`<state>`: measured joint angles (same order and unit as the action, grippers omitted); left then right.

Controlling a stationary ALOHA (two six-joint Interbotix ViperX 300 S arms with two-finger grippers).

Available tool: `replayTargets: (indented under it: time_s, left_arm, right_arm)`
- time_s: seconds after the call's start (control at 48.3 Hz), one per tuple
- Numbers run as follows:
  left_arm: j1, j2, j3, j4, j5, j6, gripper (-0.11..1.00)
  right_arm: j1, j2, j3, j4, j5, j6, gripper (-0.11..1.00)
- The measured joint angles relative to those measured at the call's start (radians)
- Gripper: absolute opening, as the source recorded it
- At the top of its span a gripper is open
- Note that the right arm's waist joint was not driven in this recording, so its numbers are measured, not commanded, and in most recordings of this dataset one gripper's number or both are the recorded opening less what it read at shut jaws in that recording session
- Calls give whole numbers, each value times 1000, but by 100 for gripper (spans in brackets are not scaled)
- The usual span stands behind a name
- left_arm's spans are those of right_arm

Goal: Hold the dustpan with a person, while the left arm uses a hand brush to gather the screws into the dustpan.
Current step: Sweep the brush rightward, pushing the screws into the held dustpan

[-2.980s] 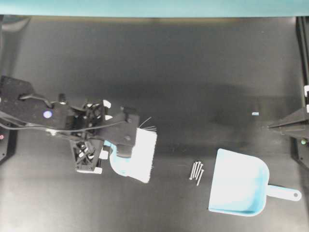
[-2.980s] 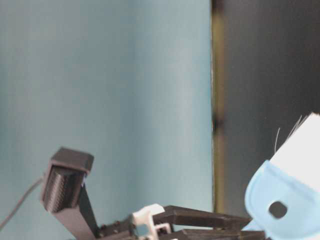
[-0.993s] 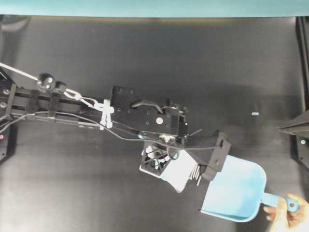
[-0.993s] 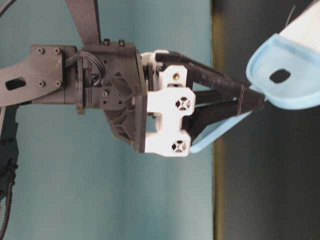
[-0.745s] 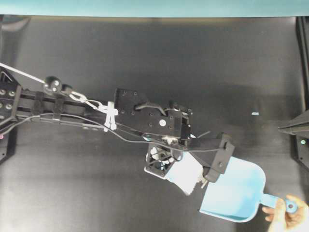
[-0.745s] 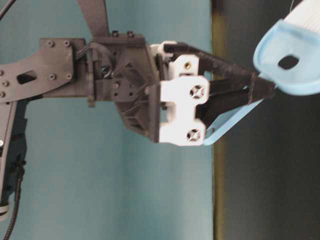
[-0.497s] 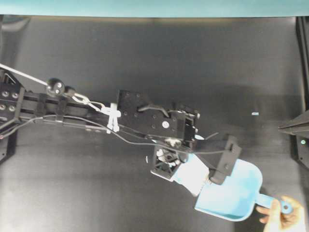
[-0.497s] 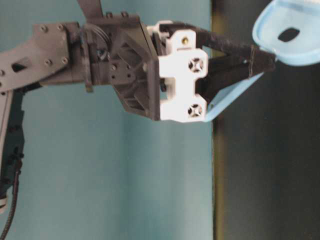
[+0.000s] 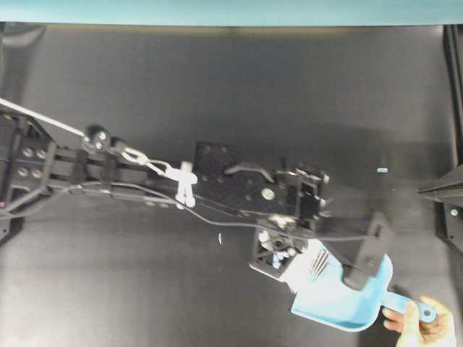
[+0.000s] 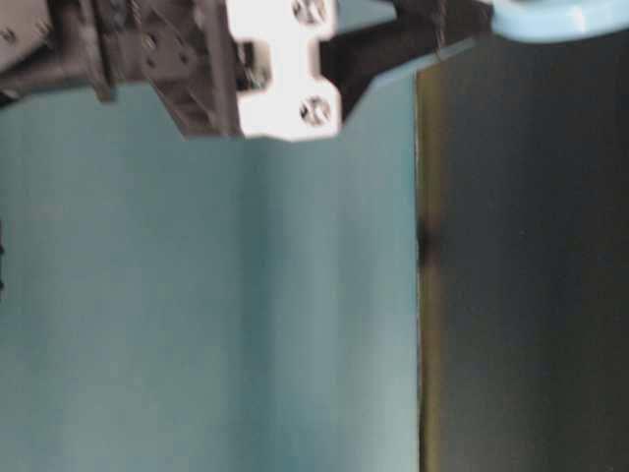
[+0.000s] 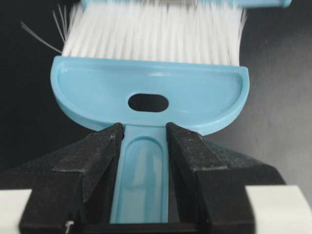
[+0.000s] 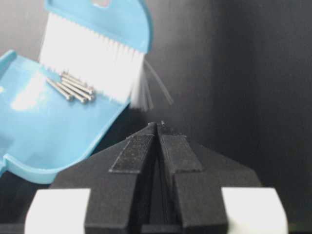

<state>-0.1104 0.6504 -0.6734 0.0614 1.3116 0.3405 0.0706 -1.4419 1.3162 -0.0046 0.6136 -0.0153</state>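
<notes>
The left arm (image 9: 231,189) has pushed on across the desk (image 9: 217,87) over the last second, and the hand brush (image 11: 148,95) it carries now stands with its bristles inside the mouth of the dustpan (image 9: 333,303). The left gripper (image 11: 144,146) has its jaws clamped narrow on the brush's thin handle. Just ahead of those jaws, against the bristle edge, the screws (image 12: 73,87) lie bunched on the dustpan floor; a moment ago they were still at its lip. The person (image 9: 423,325) pinches the dustpan's handle beyond the jaws, steadying it. The right gripper (image 12: 157,127) waits well apart, jaws pressed together on nothing. The gathering looks essentially done; one pale fleck (image 9: 220,238) remains behind on the desk, too small to identify.
</notes>
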Motion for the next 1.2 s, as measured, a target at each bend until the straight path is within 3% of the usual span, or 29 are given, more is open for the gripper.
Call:
replayTargets:
  time_s: [0.207, 0.393, 0.662, 0.972, 1.2]
  left_arm:
    - [-14, 38, -89, -3, 5, -3, 31]
    - [-21, 43, -92, -5, -72, -15, 31]
    - [-23, 32, -35, -6, -238, -18, 31]
    - [-8, -52, 60, -6, -232, -29, 31]
    - [26, -238, 164, -6, -202, -37, 31]
  right_arm:
    - [0, 0, 0, 0, -2, 0, 0]
    - [0, -2, 0, 0, 0, 0, 0]
    - [0, -2, 0, 0, 0, 0, 0]
    - [0, -2, 0, 0, 0, 0, 0]
    - [-2, -2, 0, 0, 0, 0, 0]
